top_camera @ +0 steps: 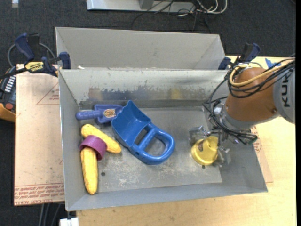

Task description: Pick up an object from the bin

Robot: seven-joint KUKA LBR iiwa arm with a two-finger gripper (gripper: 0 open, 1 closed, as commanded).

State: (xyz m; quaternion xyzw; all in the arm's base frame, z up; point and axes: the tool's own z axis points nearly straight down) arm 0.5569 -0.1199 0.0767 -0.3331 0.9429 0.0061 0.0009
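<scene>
**Robot gripper low over a yellow round piece at the right of a grey bin**

A grey metal bin (70, 126) is seen from above, with sloping walls and a scuffed flat floor. The robot arm (249, 98) reaches in from the right, its wrist wrapped in an orange-brown cover with cables looped over it.

The gripper (209, 147) is down near the floor in the right part of the bin. Directly under it lies a small yellow round piece (203, 153), something like a squat cup or disc, resting on the floor near the bin's right wall. Metal parts of the gripper show at its upper left and lower right. Whether the fingers are spread or pinching the yellow piece cannot be told.

The other things lie well apart from the gripper, to the left. Near the middle is a large blue plastic scoop (141, 133) with a looped handle pointing toward the lower right. Just beside its upper left edge lies a small blue tool (101, 113) with a yellow label. At the far left lie two long yellow pieces, shaped rather like bananas: one (89, 171) points down toward the near wall, and the other (104, 142) lies slanted above it. A purple ring (94, 146) sits where the two meet.
</scene>
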